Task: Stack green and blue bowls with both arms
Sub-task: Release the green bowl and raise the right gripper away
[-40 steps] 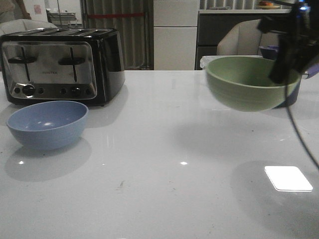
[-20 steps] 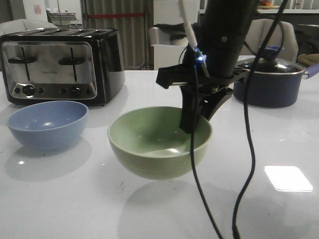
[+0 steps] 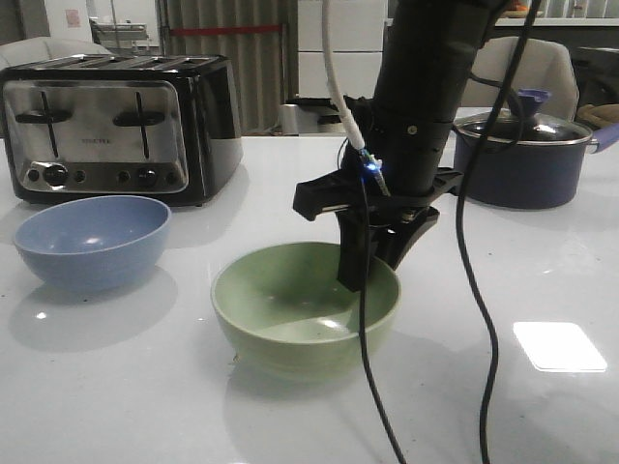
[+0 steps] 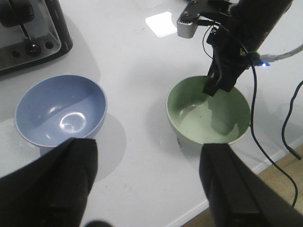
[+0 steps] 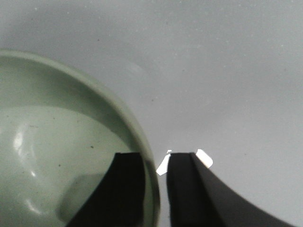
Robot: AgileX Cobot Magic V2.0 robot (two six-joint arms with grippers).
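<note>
— Letting go of the green bowl's rim, our right gripper point(image 3: 372, 256) still has one finger inside and one outside; the bowl sits on the white table point(image 3: 174, 387) directly beneath it.

— And our left gripper point(image 4: 147, 182)?

— Spread wide, holding nothing, with the blue bowl point(image 4: 60, 109) just ahead of its fingers.

Chrome toaster point(image 3: 116, 126) at back left, lidded dark pot point(image 3: 527, 155) at back right of white table point(image 3: 193, 387).

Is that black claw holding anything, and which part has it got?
Not any more. The right claw is letting go of the green bowl's rim, one finger inside and one outside. The left claw hangs open, holding nothing.
</note>
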